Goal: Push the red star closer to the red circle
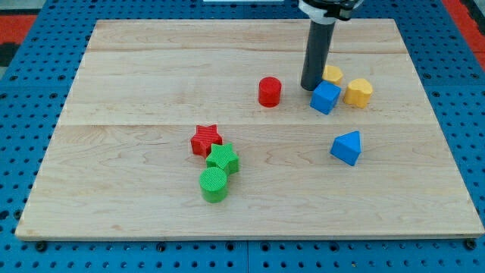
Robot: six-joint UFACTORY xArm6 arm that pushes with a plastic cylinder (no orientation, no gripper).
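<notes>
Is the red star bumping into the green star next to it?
Touching. In the camera view, the red star and the green star meet with no board showing between them. My tip is far off, beside the blue cube.

Bright, even light; soft short shadows; sharp focus throughout.

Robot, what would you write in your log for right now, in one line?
my tip: beside blue cube | red star: touching green blocks, apart from red circle | push: not started
</notes>
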